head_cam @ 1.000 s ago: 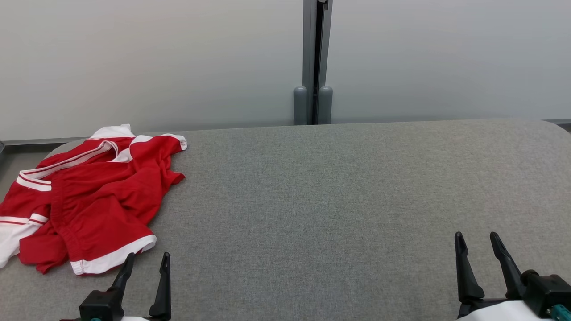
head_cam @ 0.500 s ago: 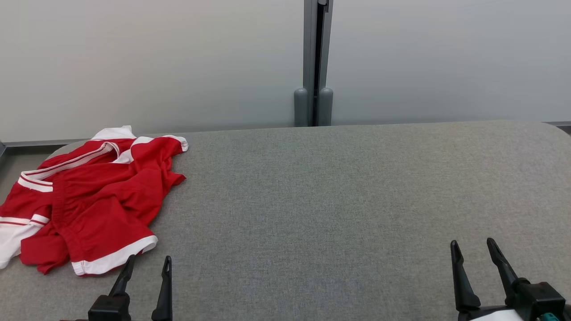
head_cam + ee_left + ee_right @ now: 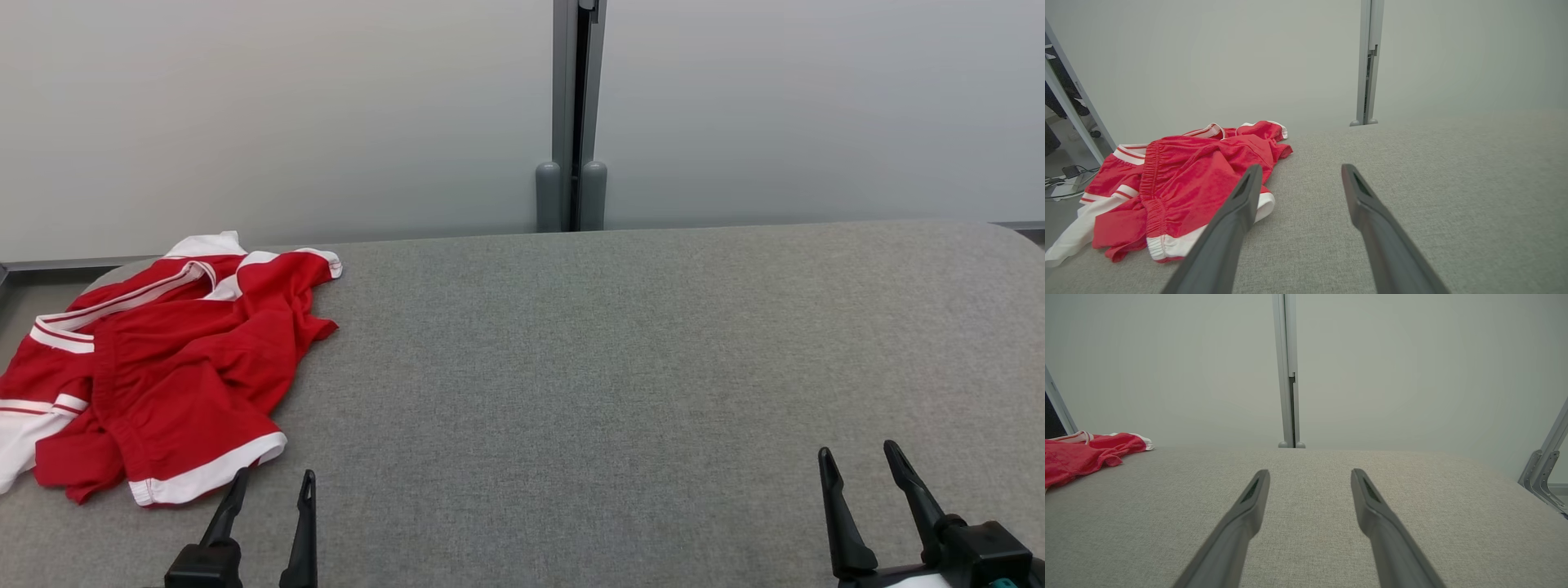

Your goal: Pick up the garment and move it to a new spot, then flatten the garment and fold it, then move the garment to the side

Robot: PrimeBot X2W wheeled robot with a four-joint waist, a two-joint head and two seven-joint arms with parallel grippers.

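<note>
A crumpled red garment (image 3: 163, 367) with white bands lies at the far left of the grey fabric table (image 3: 612, 367), part of it hanging over the left edge. The left wrist view has the garment (image 3: 1188, 175) ahead and to the left. My left gripper (image 3: 273, 480) stands open near the front edge, just right of the garment's white hem, with nothing between its fingers. At the front right my right gripper (image 3: 857, 454) is open and empty too, far from the garment (image 3: 1081, 455).
A pale wall with a grey vertical post (image 3: 571, 122) runs behind the table. The table's rounded corner is at the back right. Cables lie on the floor (image 3: 1061, 179) past the left edge. A metal bracket (image 3: 1543, 473) stands to the right.
Both grippers have sunk slightly toward the bottom of the head view. The garment lies as before.
</note>
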